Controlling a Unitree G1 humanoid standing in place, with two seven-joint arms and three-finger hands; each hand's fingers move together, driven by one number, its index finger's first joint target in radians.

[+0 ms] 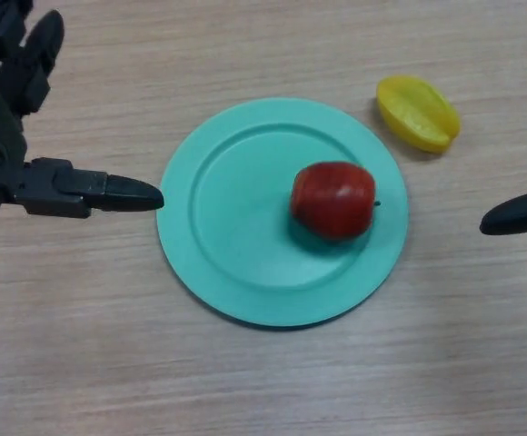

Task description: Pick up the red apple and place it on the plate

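Looking left to right: the black left hand (27, 173) hovers with fingers spread wide, holding nothing, just off the round teal plastic plate (218, 263). The shiny red apple (333, 200) already sits on the plate's right half. Only a fingertip of the right hand (521, 213) shows, so can't tell its state. Risk: a stray nudge could roll the apple off toward the ridged yellow starfruit-like piece (418, 113) on the wooden bench (263, 381). Count: one plate, one apple, one yellow piece.

Head camera, steeply down, apparently close.

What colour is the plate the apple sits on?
The plate is turquoise green, plain and unpatterned, seen clearly in the head view beneath the red apple.
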